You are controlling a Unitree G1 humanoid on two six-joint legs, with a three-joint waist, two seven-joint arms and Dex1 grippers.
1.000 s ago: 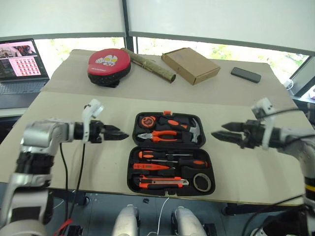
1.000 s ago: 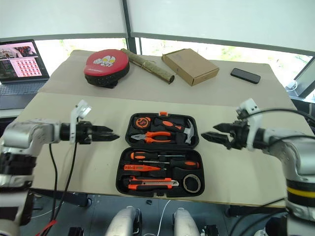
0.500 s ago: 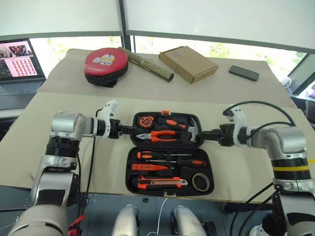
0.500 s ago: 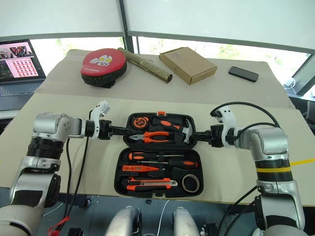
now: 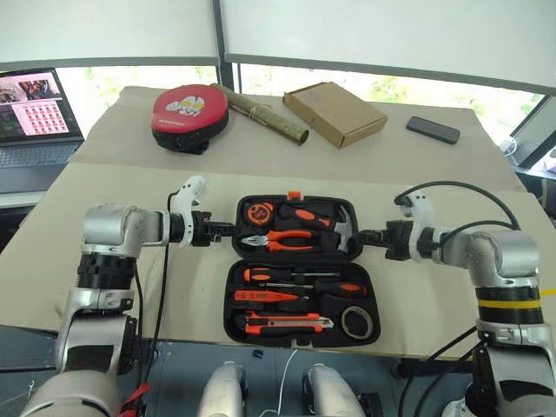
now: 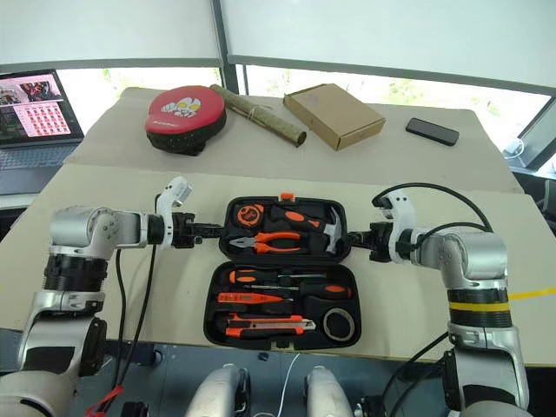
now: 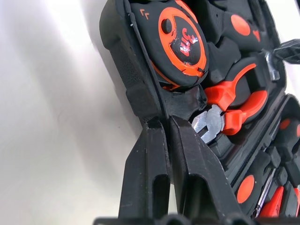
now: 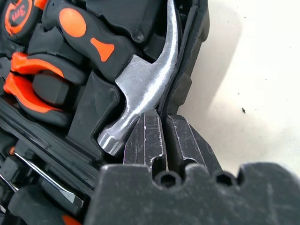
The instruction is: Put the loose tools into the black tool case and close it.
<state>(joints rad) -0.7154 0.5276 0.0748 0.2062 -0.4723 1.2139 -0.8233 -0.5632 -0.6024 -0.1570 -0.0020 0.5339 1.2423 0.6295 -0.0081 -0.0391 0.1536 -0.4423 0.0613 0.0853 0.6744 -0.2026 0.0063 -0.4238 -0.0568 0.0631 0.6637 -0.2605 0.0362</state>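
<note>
The left hand (image 5: 228,230) and right hand (image 5: 365,236), each clamped on a side rim of the open black plastic tool case (image 5: 300,269) lying on the tan tabletop (image 5: 434,191), must next swing the far half over the stowed tools.

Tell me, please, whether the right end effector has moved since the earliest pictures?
Yes. The right end effector has moved inward across the table to the right edge of the black tool case, where it now sits shut.

Black tool case (image 5: 236,323) holds orange-and-black tools; red-and-black pad (image 5: 189,113), brown box (image 5: 334,113).
</note>
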